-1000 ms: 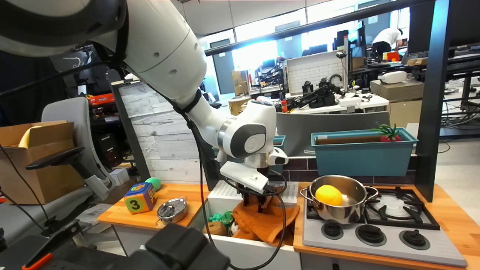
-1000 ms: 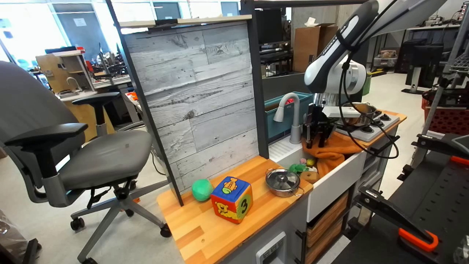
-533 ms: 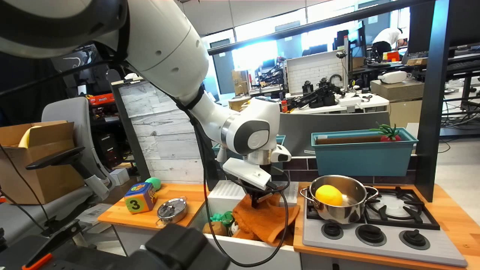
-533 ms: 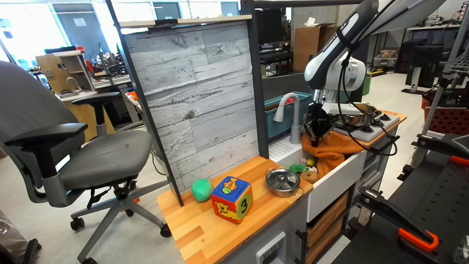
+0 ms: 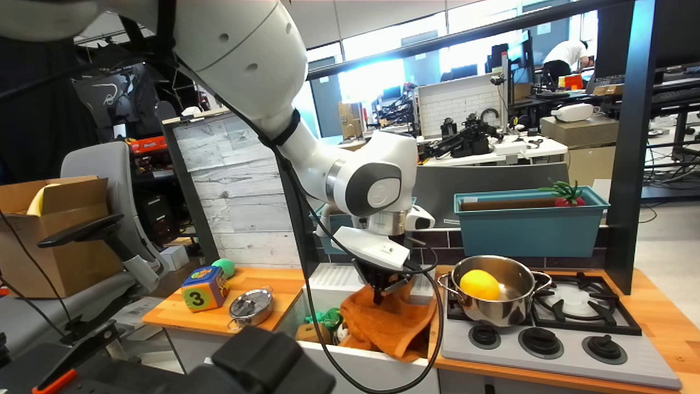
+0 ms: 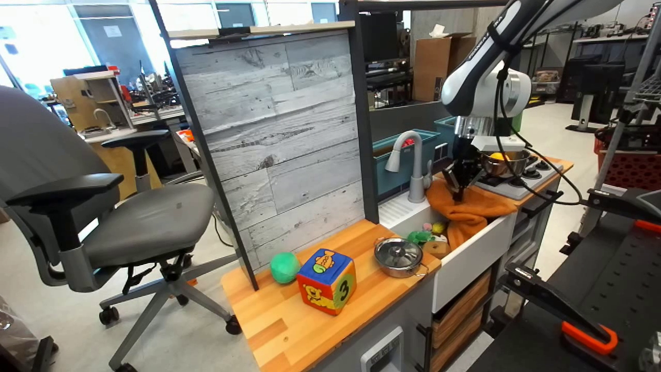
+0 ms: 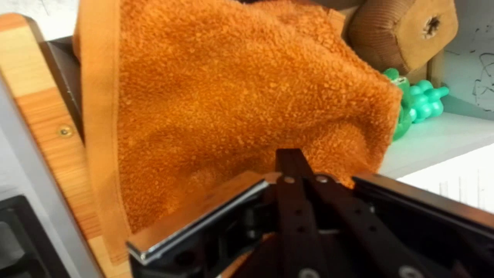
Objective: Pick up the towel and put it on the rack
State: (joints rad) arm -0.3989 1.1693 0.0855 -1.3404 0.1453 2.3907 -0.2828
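The orange towel point(image 7: 231, 96) lies bunched over the white sink point(image 6: 470, 253), partly draped on its front rim. Both exterior views show my gripper point(image 5: 378, 301) pointing down into it, tips at a raised fold. In the wrist view the fingers point(image 7: 289, 162) stand together against the cloth, and the outer links are spread to each side. The gripper is shut on the towel, which shifts along with it; the pinched bit itself is hidden at the tips. Which thing is the rack I cannot make out; a black rail point(image 5: 437, 44) crosses above the counter.
A steel pot point(image 5: 492, 314) with a yellow ball point(image 5: 479, 285) stands on the stove point(image 5: 569, 345) beside the sink. The grey faucet point(image 6: 416, 170) rises close behind my gripper. A lidded pan point(image 6: 397, 257) and a coloured cube point(image 6: 326, 284) sit on the wooden counter.
The fingers, apart and straddling the cloth a second ago, have come together. Since then the arm has moved a little right and up in both exterior views, and the towel has shifted slightly with it.
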